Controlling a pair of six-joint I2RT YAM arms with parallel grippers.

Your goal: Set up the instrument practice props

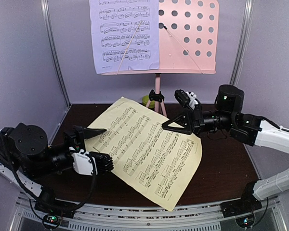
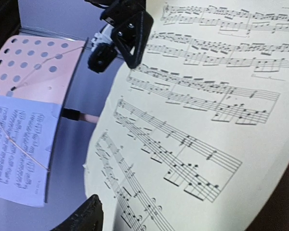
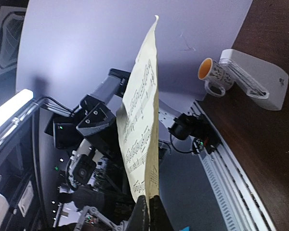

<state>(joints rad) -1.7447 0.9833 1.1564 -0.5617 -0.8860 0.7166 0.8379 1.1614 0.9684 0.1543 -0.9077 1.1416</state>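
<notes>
The pink music stand rises at the back, with the lavender page leaning on the left half of its desk. A pale-yellow page hangs slanted above the table between both arms. My right gripper is shut on its far right edge; in the right wrist view the sheet stands edge-on out of the pinched fingertips. My left gripper is open, its jaws wide apart around the sheet's left edge; one finger shows beside the page. The pale grey metronome lies on the table.
A white mug with an orange inside stands against the metronome. A small lime-green bowl sits behind the stand's tripod foot. Grey walls close in the dark brown table on three sides.
</notes>
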